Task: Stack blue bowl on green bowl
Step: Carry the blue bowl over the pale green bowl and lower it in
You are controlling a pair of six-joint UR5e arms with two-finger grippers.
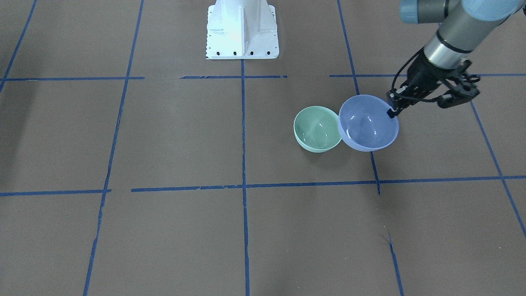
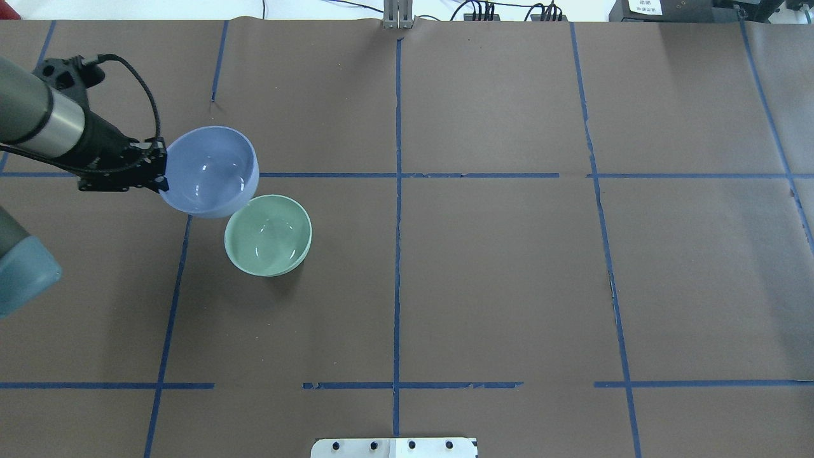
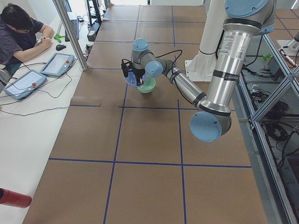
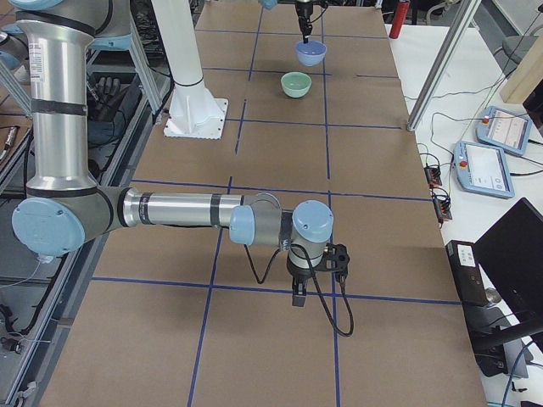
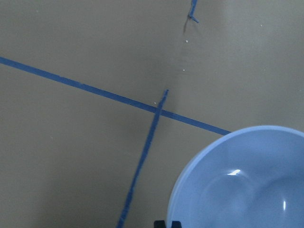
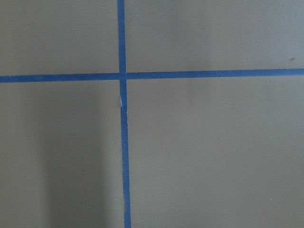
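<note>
no legible txt, labels or nos.

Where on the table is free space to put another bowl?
Overhead, the squares right of the centre tape line are bare. Crowded: far left, where the left tool holds the blue bowl next to the green bowl.

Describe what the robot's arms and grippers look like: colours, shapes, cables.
Both arms are round silver-grey tubes with pale blue joint caps: the left arm and the right arm alike. The left gripper and right gripper are black, on silver-grey wrists. A black cable loops along the left wrist; a second black cable hangs in a loop by the right gripper.
</note>
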